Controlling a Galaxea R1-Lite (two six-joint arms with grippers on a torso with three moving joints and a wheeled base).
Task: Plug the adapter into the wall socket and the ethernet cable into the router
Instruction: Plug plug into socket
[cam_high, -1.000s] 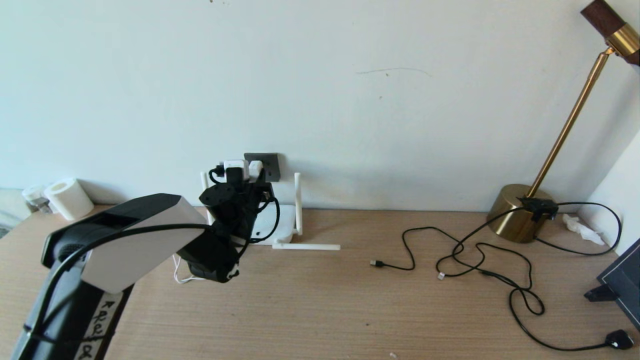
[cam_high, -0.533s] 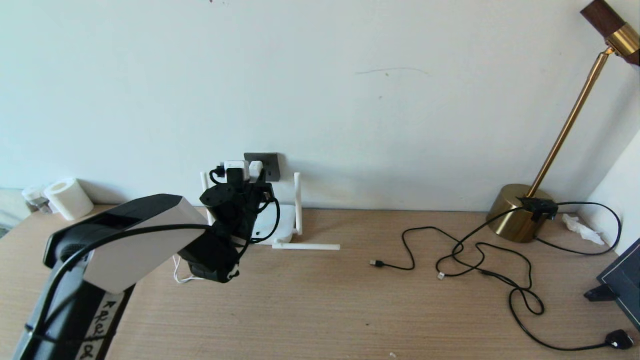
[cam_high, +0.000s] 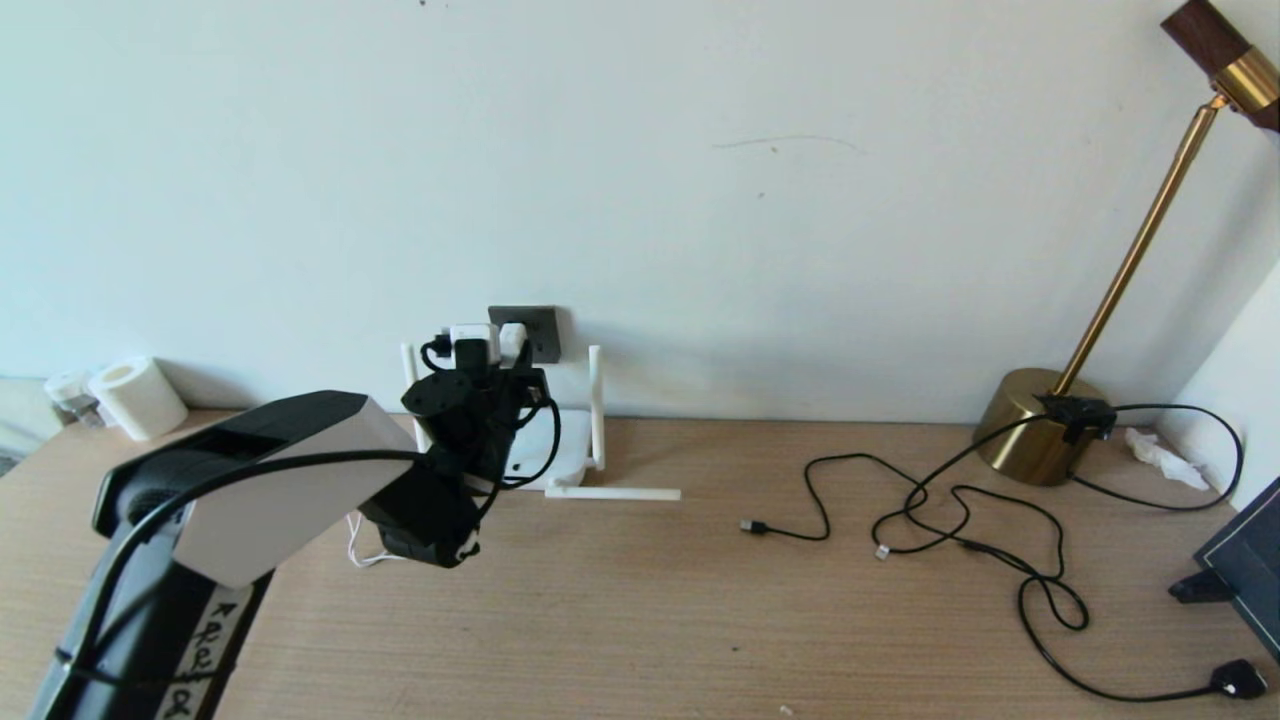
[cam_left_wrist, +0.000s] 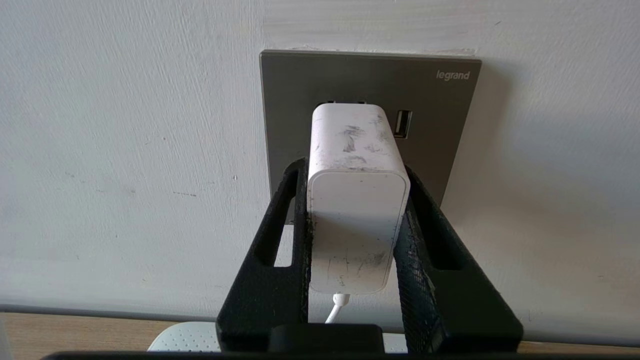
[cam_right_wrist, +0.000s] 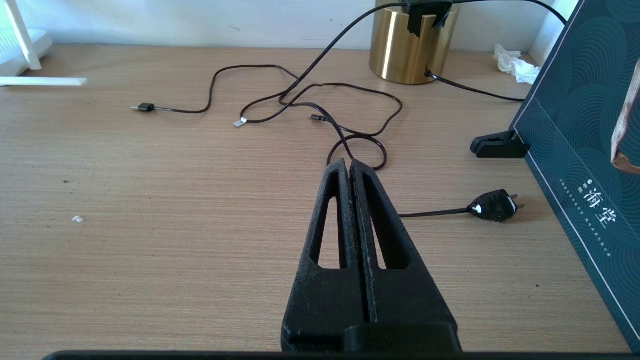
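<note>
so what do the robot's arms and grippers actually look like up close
The left arm has a white shell over black housing, a black cable looping along it and a white handwritten label near its base. The left gripper and right gripper each have two matte black, rough-textured fingers tapering to narrow tips, with a long slot cut through each finger.

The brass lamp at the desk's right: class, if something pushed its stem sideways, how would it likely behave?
The brass lamp looks top-heavy: a long slanted stem over a small round base, so it may tip. The base looks like solid metal, probably heavy, so it likely resists sliding. Its black cables look limp and would drag.
</note>
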